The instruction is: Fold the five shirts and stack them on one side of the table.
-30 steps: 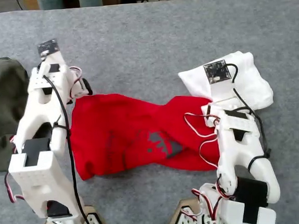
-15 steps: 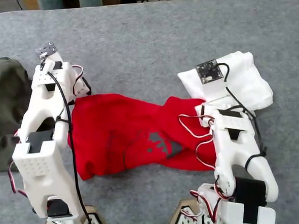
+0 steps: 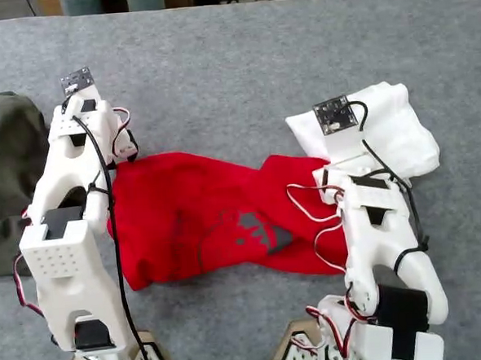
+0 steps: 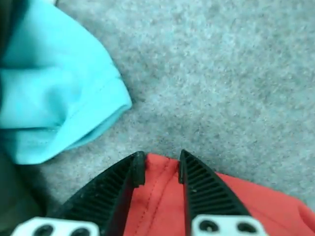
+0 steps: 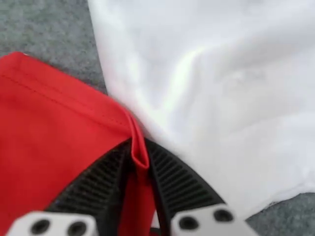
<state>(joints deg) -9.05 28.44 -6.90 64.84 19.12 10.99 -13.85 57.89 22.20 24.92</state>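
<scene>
**Both claws at the red shirt: right one clamping, left one clamping too**

Red shirt (image 3: 202,223) is lying spread and rumpled on the grey table (image 3: 217,67), spanning between the two arms.

Right claw (image 5: 139,147) is pinching a raised fold of the red shirt's hemmed edge. The jaws are sitting nearly together with red fabric squeezed between them, so it's grasping the shirt. A white shirt (image 5: 221,88) is lying bunched just ahead of that claw's tips and off to one side, touching the red edge right at the pinch. In the high view the white shirt (image 3: 393,134) is sitting just past the right arm's wrist.

Left claw (image 4: 157,164) is resting at the opposite end of the red shirt. Its jaws are standing a little apart, straddling the stitched hem, with red cloth bunched in the gap; it's looking clamped, not released. A cyan shirt (image 4: 54,93) is lying ahead of that claw and off to one side, apart from the red hem with bare table in between. A dark green shirt (image 3: 8,178) is sitting crumpled on the outer side of the left arm.
</scene>
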